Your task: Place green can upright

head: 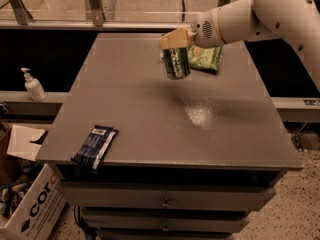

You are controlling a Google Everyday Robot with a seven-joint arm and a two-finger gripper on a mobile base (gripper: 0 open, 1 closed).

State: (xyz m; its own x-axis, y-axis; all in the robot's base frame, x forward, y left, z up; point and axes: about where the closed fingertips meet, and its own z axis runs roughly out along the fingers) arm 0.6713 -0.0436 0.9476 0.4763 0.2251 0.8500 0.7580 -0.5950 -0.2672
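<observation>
Grey tabletop (150, 119) carries a dark blue packet (95, 146) at its near left edge and a green snack bag (207, 59) toward the far side. Just beside that bag, the gripper (177, 39) has its jaws clenched on the top of the green can (176, 64), held nearly upright over the far part of the tabletop.

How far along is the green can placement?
Done: the gripper grips the green can, upright, over the far side of the table, beside the green snack bag. In hand: the set-down; whether its base touches is unclear. Left: release and withdraw.
</observation>
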